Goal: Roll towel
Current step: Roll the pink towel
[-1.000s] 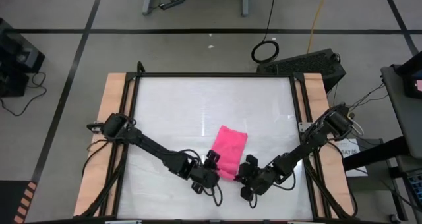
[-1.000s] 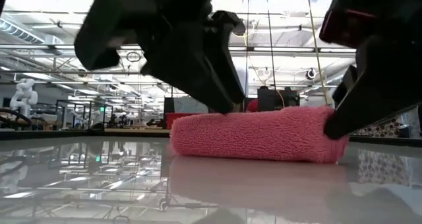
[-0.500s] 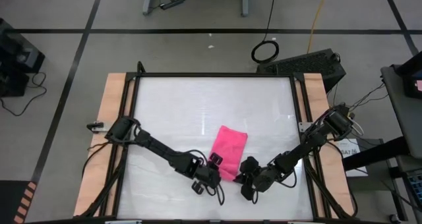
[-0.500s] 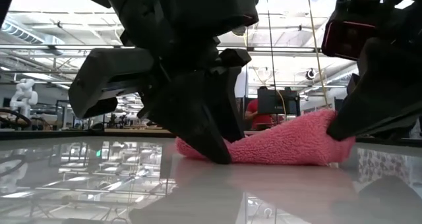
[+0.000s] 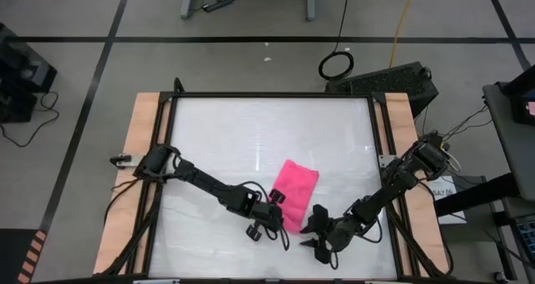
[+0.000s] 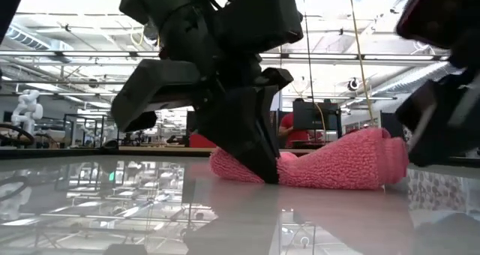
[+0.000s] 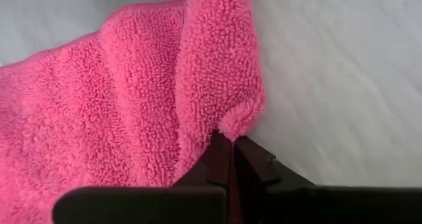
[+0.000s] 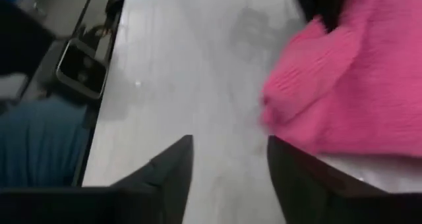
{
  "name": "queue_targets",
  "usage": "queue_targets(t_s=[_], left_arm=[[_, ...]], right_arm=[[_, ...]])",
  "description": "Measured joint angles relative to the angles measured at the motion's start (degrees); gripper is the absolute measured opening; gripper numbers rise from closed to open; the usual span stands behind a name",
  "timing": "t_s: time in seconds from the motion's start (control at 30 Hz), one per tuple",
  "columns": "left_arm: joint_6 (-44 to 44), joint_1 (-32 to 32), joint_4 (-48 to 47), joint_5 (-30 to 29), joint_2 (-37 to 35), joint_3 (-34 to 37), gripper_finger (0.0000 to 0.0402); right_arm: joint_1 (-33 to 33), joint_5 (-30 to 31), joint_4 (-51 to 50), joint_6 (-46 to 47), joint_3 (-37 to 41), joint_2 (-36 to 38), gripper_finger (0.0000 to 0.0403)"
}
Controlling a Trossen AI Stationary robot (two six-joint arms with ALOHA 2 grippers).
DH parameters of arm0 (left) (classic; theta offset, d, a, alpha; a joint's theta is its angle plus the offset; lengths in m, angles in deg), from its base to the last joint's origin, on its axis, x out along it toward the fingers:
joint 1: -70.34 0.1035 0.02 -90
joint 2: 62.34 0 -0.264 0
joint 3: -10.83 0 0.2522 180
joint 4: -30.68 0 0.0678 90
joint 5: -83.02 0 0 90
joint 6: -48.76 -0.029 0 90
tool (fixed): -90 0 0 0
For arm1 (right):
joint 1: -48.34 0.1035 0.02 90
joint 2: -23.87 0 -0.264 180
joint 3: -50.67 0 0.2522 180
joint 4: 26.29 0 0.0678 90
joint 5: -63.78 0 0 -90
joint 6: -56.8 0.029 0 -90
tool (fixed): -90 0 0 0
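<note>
A white bench (image 5: 217, 142) framed in wood carries the scene, with two dark arms reaching in from either side toward its near edge. Between them lies the towel (image 5: 294, 194), a bright pink cloth folded into a loose, flattish bundle near the bench's middle, not yet a tight roll. The left gripper (image 5: 274, 210) is pinched together on the towel's near corner, its tips pressed low to the surface, apparently to lift an edge and start the curl. The right gripper (image 5: 318, 240) sits just off the towel's other near corner, fingers spread apart and holding nothing, seemingly poised to take its own hold.
</note>
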Motion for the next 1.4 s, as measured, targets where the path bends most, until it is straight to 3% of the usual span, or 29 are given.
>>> queue_targets(t_s=[0.13,0.33,0.47,0.6,0.9,1.13,1.4], left_arm=[[1.7,1.7,0.1,4.4,0.0,0.0,0.0011],[5.9,5.3,0.5,16.3,0.1,0.1,0.0011],[7.9,7.4,0.9,23.0,0.2,0.1,0.0011],[10.5,9.2,0.8,27.6,0.2,0.2,0.0011],[13.7,11.7,1.1,33.2,0.2,0.2,0.0011],[13.7,11.9,1.1,37.0,0.2,0.2,0.0011],[13.6,12.9,1.1,40.5,0.2,0.2,0.0011]], right_arm=[[3.2,2.6,-1.0,-8.2,-0.9,0.0,0.0208],[7.5,14.6,-10.1,-26.7,-6.9,-0.1,0.0197],[7.8,20.3,-16.2,-40.6,-11.6,-2.3,0.0193],[5.7,22.6,-21.1,-46.6,-15.0,-5.1,0.0192],[3.4,24.4,-28.4,-48.2,-18.2,-10.3,0.0192],[2.0,26.2,-32.6,-40.6,-18.2,-10.7,0.0192],[-0.1,23.1,-34.8,-30.7,-18.2,-11.8,0.0177]])
